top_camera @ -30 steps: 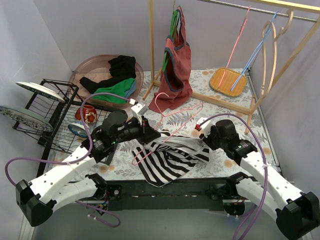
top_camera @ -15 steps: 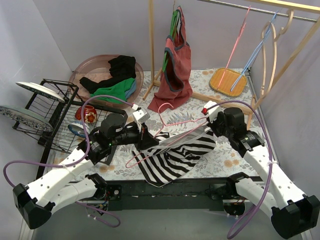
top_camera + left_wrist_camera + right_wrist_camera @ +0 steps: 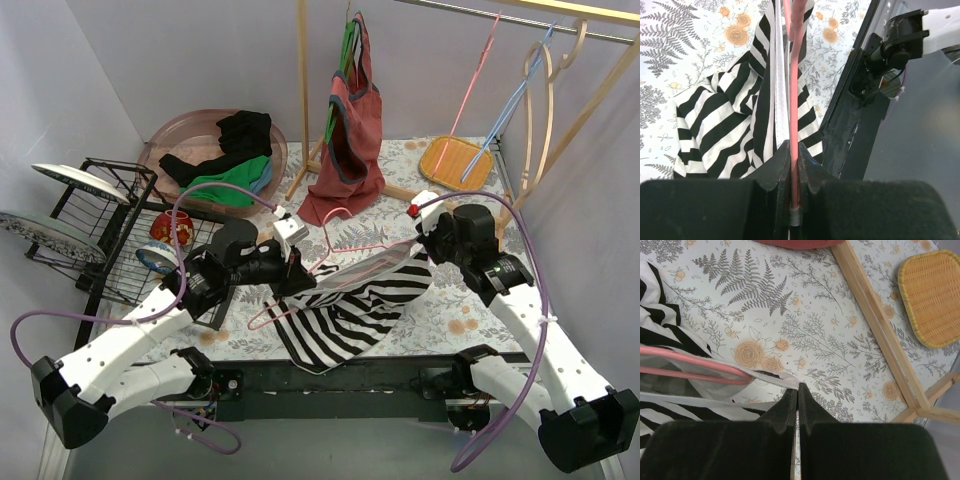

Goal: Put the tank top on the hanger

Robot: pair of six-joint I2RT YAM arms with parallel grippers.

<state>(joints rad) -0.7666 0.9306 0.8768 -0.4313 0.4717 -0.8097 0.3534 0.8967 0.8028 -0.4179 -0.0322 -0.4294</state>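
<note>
The striped tank top (image 3: pixel 345 318) hangs between both arms above the floral table, its lower part resting on the cloth. The pink hanger (image 3: pixel 352 245) runs through it, hook up near the red top. My left gripper (image 3: pixel 297 275) is shut on the hanger's pink bar (image 3: pixel 792 125), with striped fabric (image 3: pixel 720 125) beside it. My right gripper (image 3: pixel 424 240) is shut on the top's white strap (image 3: pixel 775 378), lifted off the table; the hanger's end (image 3: pixel 700 371) sits inside that strap.
A dull red tank top (image 3: pixel 350 130) hangs on the wooden rack (image 3: pixel 302 100). A pink hanger (image 3: pixel 478 75), a blue hanger (image 3: pixel 515 100) and a wooden hanger (image 3: pixel 548 95) hang at right. A woven mat (image 3: pixel 455 163), a bowl of clothes (image 3: pixel 220 150) and a wire rack (image 3: pixel 110 230) stand behind.
My right gripper has lifted and moved back and right, pulling the strap and stretching the top over the hanger's end. My left gripper with the hanger barely moved.
</note>
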